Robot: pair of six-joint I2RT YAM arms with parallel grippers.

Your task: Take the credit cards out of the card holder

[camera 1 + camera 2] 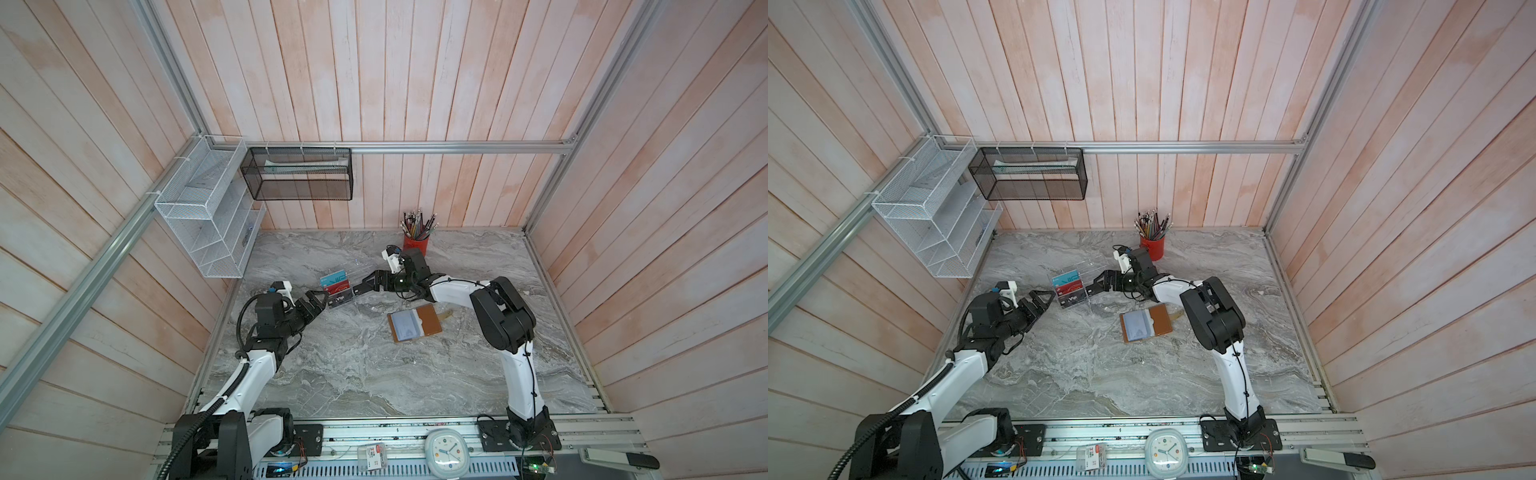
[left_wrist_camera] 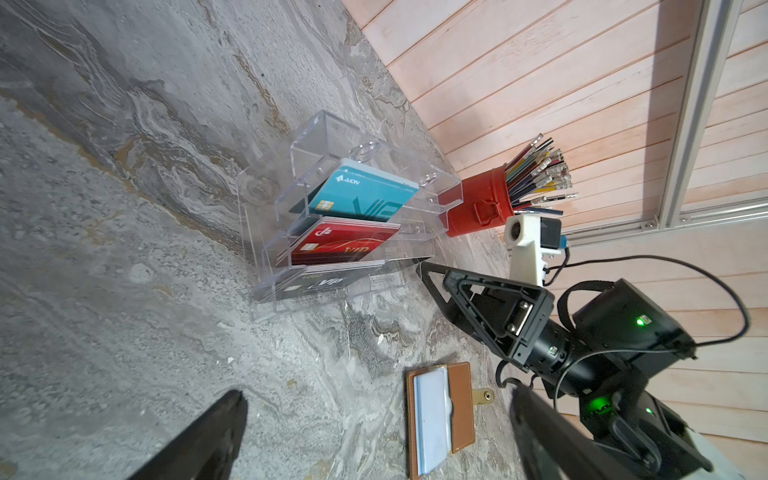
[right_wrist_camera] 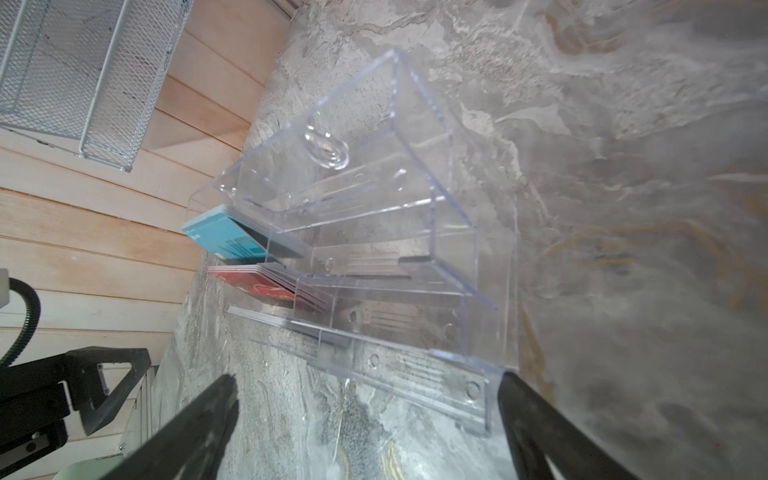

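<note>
Upper left in both top views: white wire-mesh basket (image 1: 199,216), zip-tied to the frame rail, off the table, prob. out of play.

Mid-left: L gripper (image 1: 321,301), fingers wide apart, nothing btwn them. Tips point at the clear acrylic rack (image 2: 316,133) w/o touching it. The rack is hard and glossy w/ stepped tiers. They hold a teal card stack (image 2: 361,195), red card stack (image 2: 345,245) & black Vip stack (image 2: 316,284), tilted back so the faces show. These are the task's cards.

Just right of the rack: R gripper (image 1: 365,286), fingers also spread, empty. The R wrist view shows them straddling a corner of the rack's base; contact can't tell. Prob. both arms are on the job.

Centre-right, just below the R forearm in frame: wallet, open & flat on the grey veined marble table (image 1: 353,365), apart from both grippers. It's smooth tan leather w/ rounded corners and a snap strap poking out right. Pale grey-clear plastic sleeves face up, so the pockets look reachable from above.

Credit cards: none loose in view. They're in the rack.

Upper centre-right: red tin-like cup (image 1: 415,245) of pencils by the back wall.
</note>
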